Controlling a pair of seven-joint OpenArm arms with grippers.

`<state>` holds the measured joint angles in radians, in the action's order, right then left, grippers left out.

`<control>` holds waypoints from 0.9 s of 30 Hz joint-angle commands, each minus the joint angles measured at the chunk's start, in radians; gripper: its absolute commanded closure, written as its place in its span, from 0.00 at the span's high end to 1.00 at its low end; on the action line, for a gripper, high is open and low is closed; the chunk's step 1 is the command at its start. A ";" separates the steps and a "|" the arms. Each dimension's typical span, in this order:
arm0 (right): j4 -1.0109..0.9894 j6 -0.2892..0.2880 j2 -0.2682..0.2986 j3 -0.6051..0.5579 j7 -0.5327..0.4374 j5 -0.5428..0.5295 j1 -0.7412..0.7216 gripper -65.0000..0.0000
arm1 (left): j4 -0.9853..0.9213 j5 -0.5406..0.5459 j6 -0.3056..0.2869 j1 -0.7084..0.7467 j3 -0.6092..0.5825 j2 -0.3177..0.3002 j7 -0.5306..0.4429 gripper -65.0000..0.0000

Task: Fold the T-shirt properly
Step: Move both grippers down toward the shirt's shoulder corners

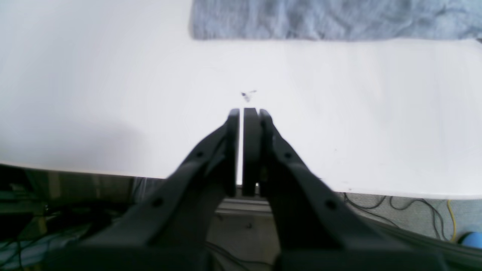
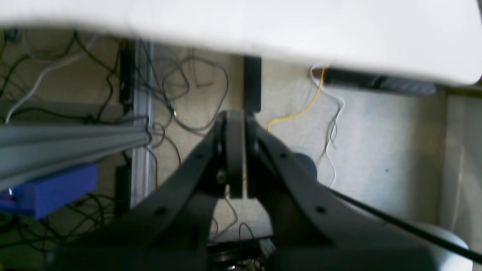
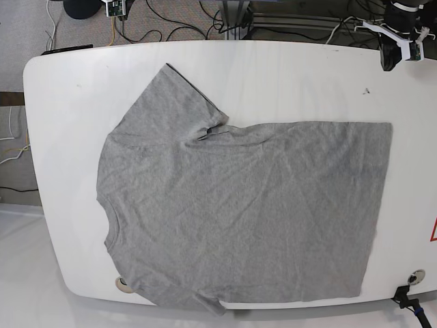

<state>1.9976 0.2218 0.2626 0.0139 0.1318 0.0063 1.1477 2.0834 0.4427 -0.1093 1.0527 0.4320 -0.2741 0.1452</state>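
A: Start close. What do the wrist cameras give?

B: The left wrist view shows the left pincer [image 1: 248, 113], black plastic, its jaws pressed together on nothing, hanging over the near rim of the smooth white rectangular table [image 1: 113, 94]. Beyond it lies a small dark scuff mark [image 1: 247, 95], then a strip of the heather-grey short-sleeved cotton T-shirt [image 1: 335, 19] along the top edge.

A: And the right?

B: The right pincer [image 2: 235, 116] is likewise closed and empty, but off the table, above pale floor [image 2: 376, 150] with tangled cables [image 2: 188, 86], one yellow, and a blue box [image 2: 52, 190]. No shirt shows there.

A: So only the base view gives the whole garment?

B: Yes. It lies spread flat, softly creased, plain side up, covering most of the table. Its long axis runs left to right there: ribbed collar at the left, straight hem at the right. One sleeve points to the far edge, the other to the near edge. Neither pincer touches it.
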 commanded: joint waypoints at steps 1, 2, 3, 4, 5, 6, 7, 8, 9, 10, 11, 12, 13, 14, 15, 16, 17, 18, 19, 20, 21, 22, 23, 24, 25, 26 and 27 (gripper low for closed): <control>0.023 0.007 0.005 0.004 -0.022 0.022 0.033 0.00 | 0.057 -0.011 -0.014 -0.018 0.003 -0.017 -0.066 0.00; 0.027 0.008 0.006 0.002 -0.019 0.024 0.032 0.00 | 0.064 -0.014 -0.018 -0.027 0.002 -0.018 -0.058 0.00; 0.027 0.010 0.007 0.003 -0.018 0.028 0.035 0.00 | 0.067 -0.014 -0.023 -0.039 -0.001 -0.020 -0.049 0.00; 0.026 0.010 0.005 0.006 -0.020 0.031 0.034 0.00 | 0.072 -0.015 -0.027 -0.043 -0.004 -0.022 -0.042 0.00; 0.024 0.008 0.004 0.007 -0.018 0.033 0.030 0.00 | 0.074 -0.018 -0.031 -0.054 -0.003 -0.024 -0.036 0.00; 0.027 0.009 0.006 0.007 -0.017 0.037 0.031 0.00 | 0.073 -0.017 -0.034 -0.062 -0.005 -0.025 -0.035 0.00; 0.028 0.006 0.003 0.006 -0.014 0.034 0.028 0.00 | 0.075 -0.022 -0.038 -0.070 -0.003 -0.021 -0.027 0.00; 0.030 0.009 0.002 0.006 -0.018 0.038 0.028 0.00 | 0.077 -0.030 -0.039 -0.076 -0.004 -0.022 -0.025 0.00; 0.036 0.006 -0.001 0.006 -0.018 0.047 0.026 0.00 | 0.082 -0.031 -0.044 -0.083 -0.003 -0.021 -0.016 0.00; 0.037 0.007 -0.007 0.005 -0.017 0.061 0.015 0.00 | 0.079 -0.036 -0.048 -0.091 -0.004 -0.022 -0.011 0.00; 0.038 0.007 -0.013 0.003 -0.016 0.079 0.008 0.00 | 0.081 -0.044 -0.050 -0.101 -0.001 -0.021 -0.008 0.00; 0.042 0.009 -0.025 0.002 -0.009 0.100 -0.003 0.00 | 0.082 -0.056 -0.051 -0.109 -0.003 -0.021 -0.005 0.00; 0.049 0.008 -0.035 0.004 -0.006 0.125 -0.015 0.00 | 0.084 -0.067 -0.054 -0.115 -0.003 -0.022 -0.006 0.00; 0.054 0.009 -0.047 0.001 -0.007 0.144 -0.027 0.00 | 0.086 -0.083 -0.055 -0.122 -0.007 -0.021 -0.002 0.00; 0.060 0.005 -0.052 0.002 -0.004 0.169 -0.040 0.00 | 0.091 -0.090 -0.053 -0.122 -0.004 -0.022 -0.003 0.00; 0.066 0.006 -0.057 0.000 0.002 0.185 -0.053 0.00 | 0.091 -0.098 -0.053 -0.126 -0.005 -0.022 -0.001 0.00; 0.070 0.007 -0.057 0.000 0.004 0.197 -0.064 0.00 | 0.086 -0.109 -0.051 -0.134 -0.009 -0.023 0.001 0.00; 0.073 0.005 -0.055 0.000 0.011 0.202 -0.080 0.00 | 0.090 -0.108 -0.054 -0.143 -0.005 -0.022 0.010 0.00; 0.078 0.005 -0.050 -0.001 0.012 0.210 -0.088 0.00 | 0.088 -0.117 -0.051 -0.149 -0.009 -0.023 0.009 0.00; 0.082 0.002 -0.046 -0.004 0.022 0.212 -0.102 0.00 | 0.089 -0.117 -0.049 -0.155 -0.011 -0.022 0.014 0.00; 0.079 0.005 -0.043 0.000 0.025 0.217 -0.122 0.00 | 0.089 -0.119 -0.050 -0.164 -0.010 -0.025 0.022 0.00; 0.077 0.006 -0.039 -0.003 0.032 0.220 -0.139 0.00 | 0.088 -0.121 -0.051 -0.173 -0.009 -0.025 0.030 0.00; 0.077 0.004 -0.040 -0.002 0.042 0.225 -0.156 0.00 | 0.084 -0.118 -0.048 -0.188 -0.005 -0.024 0.042 0.00; 0.075 0.004 -0.041 0.000 0.051 0.232 -0.172 0.00 | 0.083 -0.120 -0.047 -0.203 -0.005 -0.023 0.058 0.00; 0.076 0.007 -0.040 0.000 0.055 0.238 -0.181 0.00 | 0.081 -0.118 -0.046 -0.212 -0.001 -0.023 0.065 0.00; 0.073 0.010 -0.041 0.002 0.063 0.244 -0.192 0.00 | 0.078 -0.122 -0.049 -0.227 -0.001 -0.026 0.093 0.00; 0.073 0.013 -0.041 0.001 0.065 0.252 -0.196 0.00 | 0.072 -0.128 -0.050 -0.237 -0.002 -0.025 0.110 0.00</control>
<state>2.0579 0.2195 0.2161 0.0097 0.2119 0.2398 0.9489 2.1502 0.3218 -0.1585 0.8238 0.4232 -0.2897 0.2306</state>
